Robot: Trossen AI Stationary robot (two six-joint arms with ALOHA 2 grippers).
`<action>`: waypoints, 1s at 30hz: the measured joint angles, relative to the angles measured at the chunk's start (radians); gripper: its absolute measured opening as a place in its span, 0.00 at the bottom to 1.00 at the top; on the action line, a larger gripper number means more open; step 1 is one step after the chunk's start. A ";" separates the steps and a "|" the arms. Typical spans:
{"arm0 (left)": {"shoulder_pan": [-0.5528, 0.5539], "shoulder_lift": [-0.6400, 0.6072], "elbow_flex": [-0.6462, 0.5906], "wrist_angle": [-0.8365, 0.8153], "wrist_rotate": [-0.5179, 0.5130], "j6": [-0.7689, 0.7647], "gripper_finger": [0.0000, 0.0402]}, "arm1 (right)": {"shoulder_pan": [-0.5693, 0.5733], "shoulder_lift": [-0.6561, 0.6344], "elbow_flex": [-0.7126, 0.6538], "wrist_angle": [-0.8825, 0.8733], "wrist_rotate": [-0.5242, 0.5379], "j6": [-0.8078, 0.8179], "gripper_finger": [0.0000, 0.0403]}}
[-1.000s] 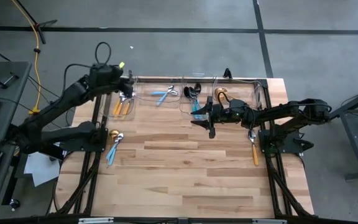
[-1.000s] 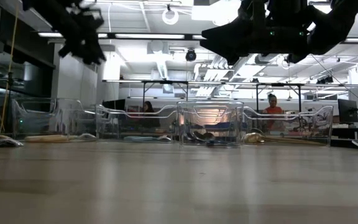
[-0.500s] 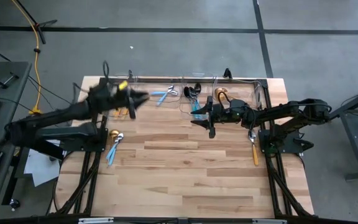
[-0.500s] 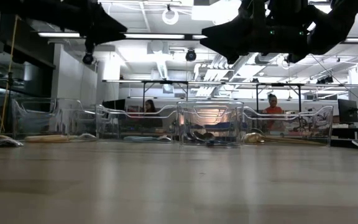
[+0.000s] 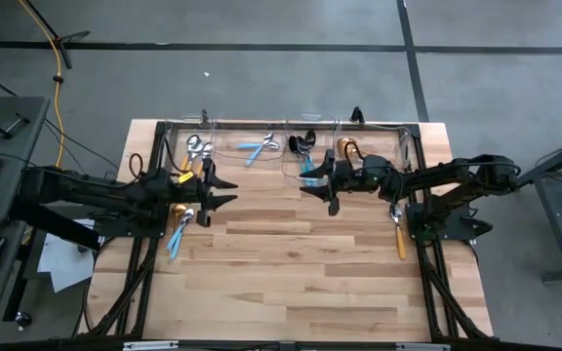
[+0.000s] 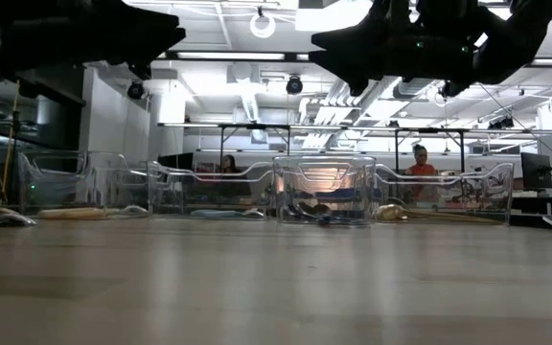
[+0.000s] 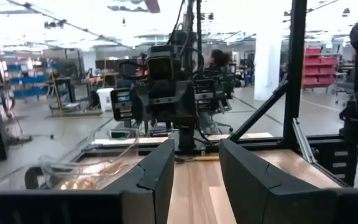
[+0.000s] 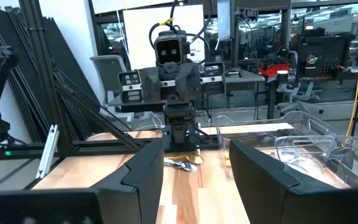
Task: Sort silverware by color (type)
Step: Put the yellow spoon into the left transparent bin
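Observation:
The silverware is spread out. Orange-handled pieces (image 5: pixel 195 156), light-blue-handled pieces (image 5: pixel 258 147), black pieces (image 5: pixel 303 148) and gold pieces (image 5: pixel 347 148) lie in clear bins along the far edge. A gold spoon and two light-blue-handled pieces (image 5: pixel 178 226) lie flat on the wood near the left edge. An orange-handled spoon (image 5: pixel 399 232) lies by the right edge. My left gripper (image 5: pixel 228 192) (image 7: pixel 196 180) hangs open and empty above the table, pointing right. My right gripper (image 5: pixel 306 187) (image 8: pixel 194 180) faces it, open and empty, near the black-piece bin.
Clear plastic bins (image 6: pixel 324 189) stand in a row along the far edge. Black frame rails (image 5: pixel 150 244) (image 5: pixel 420 244) run along the left and right sides. Bare wood (image 5: pixel 291 263) fills the middle and near part. People sit in the room beyond the table.
My left arm has swung from over the far-left bin toward the near edge and turned level, so its gripper now points right above the table's left middle. My right arm has kept still. No silverware has moved.

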 joint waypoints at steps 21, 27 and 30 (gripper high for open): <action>-0.016 0.010 0.044 -0.046 -0.037 0.031 0.30 | 0.000 0.000 0.000 0.013 0.000 -0.008 0.42; -0.016 0.010 0.044 -0.047 -0.037 0.031 0.30 | 0.000 0.000 0.000 0.012 0.000 -0.023 0.42; -0.016 0.010 0.044 -0.047 -0.037 0.028 0.30 | 0.000 0.000 0.000 0.008 0.000 -0.023 0.42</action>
